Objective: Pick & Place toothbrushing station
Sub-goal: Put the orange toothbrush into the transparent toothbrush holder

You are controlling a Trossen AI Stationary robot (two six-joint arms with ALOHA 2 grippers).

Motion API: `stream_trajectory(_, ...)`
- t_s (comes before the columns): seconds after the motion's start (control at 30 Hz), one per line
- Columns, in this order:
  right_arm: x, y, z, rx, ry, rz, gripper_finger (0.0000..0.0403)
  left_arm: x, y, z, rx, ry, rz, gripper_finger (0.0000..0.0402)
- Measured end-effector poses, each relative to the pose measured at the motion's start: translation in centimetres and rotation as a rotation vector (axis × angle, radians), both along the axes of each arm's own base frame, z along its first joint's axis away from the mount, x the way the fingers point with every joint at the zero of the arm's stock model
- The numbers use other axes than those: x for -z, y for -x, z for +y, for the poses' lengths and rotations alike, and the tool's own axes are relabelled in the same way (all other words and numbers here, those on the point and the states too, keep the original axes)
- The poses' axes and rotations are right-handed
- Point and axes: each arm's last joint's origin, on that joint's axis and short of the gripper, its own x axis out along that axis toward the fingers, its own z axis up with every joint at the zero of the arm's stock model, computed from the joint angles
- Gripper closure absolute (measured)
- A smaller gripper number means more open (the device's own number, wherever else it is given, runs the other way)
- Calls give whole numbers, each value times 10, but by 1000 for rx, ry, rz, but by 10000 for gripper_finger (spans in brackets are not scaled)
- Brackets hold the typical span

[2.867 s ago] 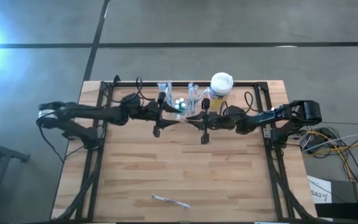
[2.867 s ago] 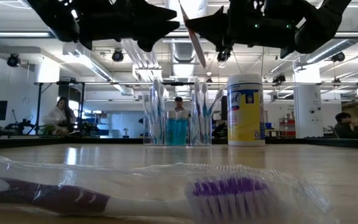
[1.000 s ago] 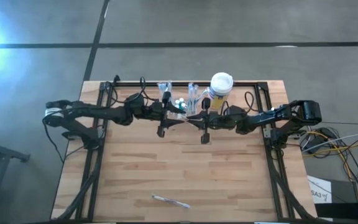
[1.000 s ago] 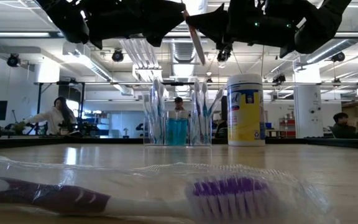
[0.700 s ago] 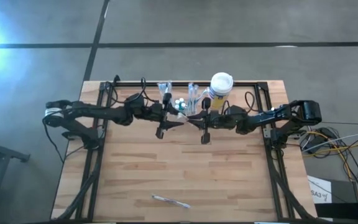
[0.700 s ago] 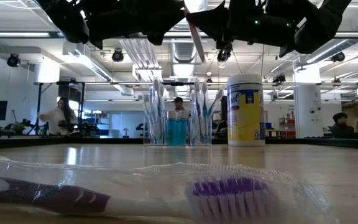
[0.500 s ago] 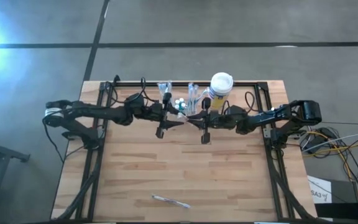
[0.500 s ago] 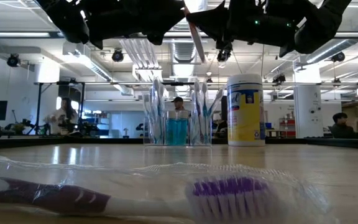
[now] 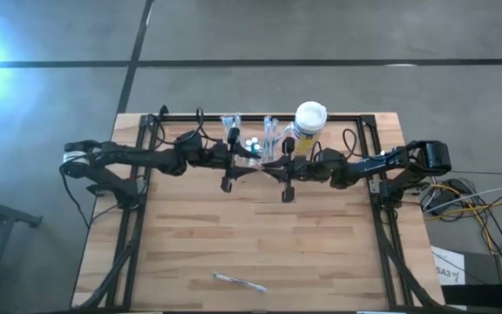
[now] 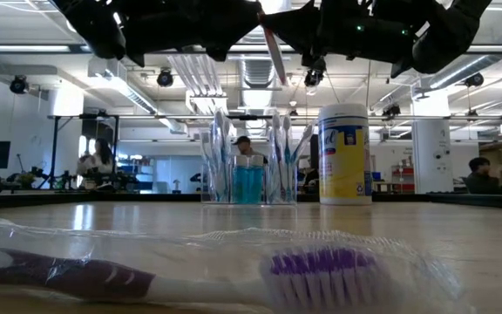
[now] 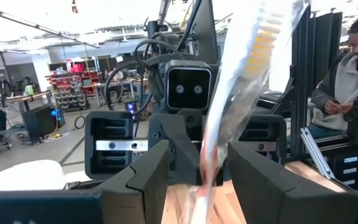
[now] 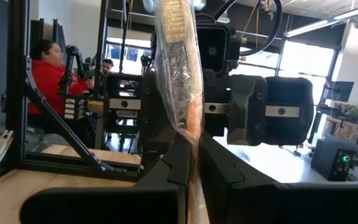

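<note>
Overhead, both arms meet above the far half of the bench (image 9: 260,235); the right claw (image 12: 191,155) is clamped tight on a wrapped toothbrush (image 12: 178,68) standing upright; the left claw (image 11: 197,168) faces it with fingers parted around the same wrapper, though whether they touch it I cannot tell; the toothbrushing station (image 10: 249,166), clear and holding brushes, stands at the far edge just beside a white-lidded canister (image 10: 344,153); another wrapped toothbrush (image 9: 239,283) lies well apart near the front edge.

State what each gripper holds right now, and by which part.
Right gripper: shut on the wrapped toothbrush, near its neck. Left gripper: open around the same toothbrush, not clamping.
</note>
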Motion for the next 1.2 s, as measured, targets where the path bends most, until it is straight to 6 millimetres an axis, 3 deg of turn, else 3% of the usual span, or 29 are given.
stream_trajectory(0.47, 0, 0, 0, 0, -3, 1, 390, -2, -1, 0, 2, -31, -3, 290)
stream_trajectory(0.77, 0, 0, 0, 2, 3, 2, 390, -1, -1, 0, 16, -41, 5, 387)
stream_trajectory(1.03, 3, -1, 0, -1, 10, 27, 387, 0, -1, -1, 38, -52, 15, 383)
stream_trajectory(1.2, 5, 0, 0, -3, 11, 43, 341, 1, -1, -1, 41, -57, 21, 391)
